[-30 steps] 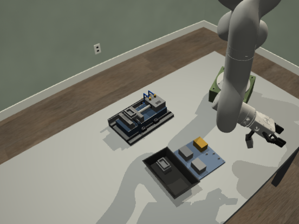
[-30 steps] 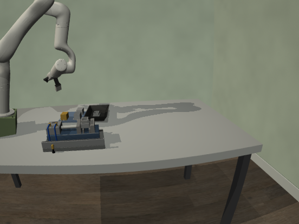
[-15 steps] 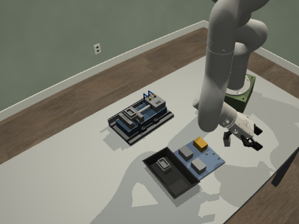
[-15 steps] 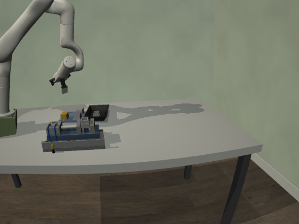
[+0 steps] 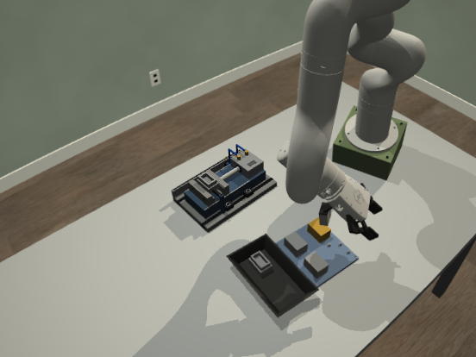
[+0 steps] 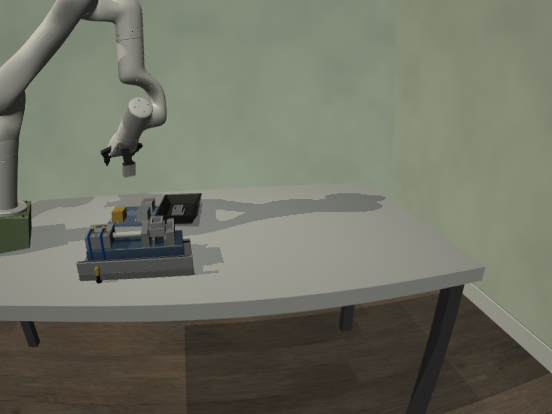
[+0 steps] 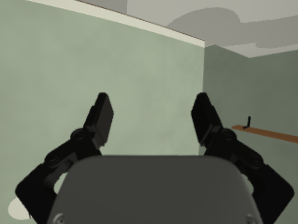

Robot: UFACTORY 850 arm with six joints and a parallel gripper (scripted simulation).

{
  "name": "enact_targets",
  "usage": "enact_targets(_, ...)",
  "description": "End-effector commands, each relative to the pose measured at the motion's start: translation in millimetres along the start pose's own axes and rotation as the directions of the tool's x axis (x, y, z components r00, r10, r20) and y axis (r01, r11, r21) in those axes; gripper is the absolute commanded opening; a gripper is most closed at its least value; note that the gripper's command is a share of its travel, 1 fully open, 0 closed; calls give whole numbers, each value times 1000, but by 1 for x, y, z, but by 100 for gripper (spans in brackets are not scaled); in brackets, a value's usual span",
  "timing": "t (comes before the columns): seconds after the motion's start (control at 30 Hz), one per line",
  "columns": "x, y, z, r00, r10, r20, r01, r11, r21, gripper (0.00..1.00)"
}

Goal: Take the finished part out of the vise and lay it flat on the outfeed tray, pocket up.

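Note:
The vise (image 5: 224,187) stands mid-table, and a grey pocketed part (image 5: 207,180) sits between its jaws; it also shows in the exterior view (image 6: 156,221). The black outfeed tray (image 5: 272,273) lies nearer the front and has a grey pocketed part (image 5: 260,262) lying on its floor. My gripper (image 5: 347,224) is open and empty. It hangs high in the air, above the blue plate's far edge and well apart from the vise. In the exterior view the gripper (image 6: 119,156) is far above the table. The wrist view shows only the open fingers against the wall.
A blue plate (image 5: 318,252) beside the tray carries two grey blocks (image 5: 296,242) (image 5: 316,264) and a yellow block (image 5: 319,229). The arm's green base (image 5: 370,144) stands at the back right. The table edge runs close on the right.

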State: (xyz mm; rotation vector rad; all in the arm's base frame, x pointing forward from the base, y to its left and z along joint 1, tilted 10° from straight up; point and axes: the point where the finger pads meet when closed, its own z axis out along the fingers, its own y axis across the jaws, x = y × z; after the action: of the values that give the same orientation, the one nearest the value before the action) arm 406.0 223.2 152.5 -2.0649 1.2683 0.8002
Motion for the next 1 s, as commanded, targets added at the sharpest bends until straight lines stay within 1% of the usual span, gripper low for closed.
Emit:
enact_targets(0.0, 33, -2, -30, 996, 42, -73, -43, 999, -8, 100)
enact_targets(0.03, 38, -2, -34, 995, 49, -84, -50, 999, -7, 100)
enact_targets(0.1, 38, -2, -34, 995, 49, -84, -50, 999, -7, 100)
enact_targets(0.13, 53, -2, -48, 991, 68, -118, -69, 998, -3, 100)
enact_targets(0.6, 119, 4, -114, 950, 157, -270, -153, 988, 36, 100)
enact_targets(0.67, 119, 4, -114, 950, 157, -270, -153, 988, 36, 100)
enact_targets(0.7, 133, 6, -129, 937, 177, -301, -170, 984, 48, 100)
enact_targets(0.97, 167, 14, -168, 897, 227, -378, -211, 974, 86, 100)
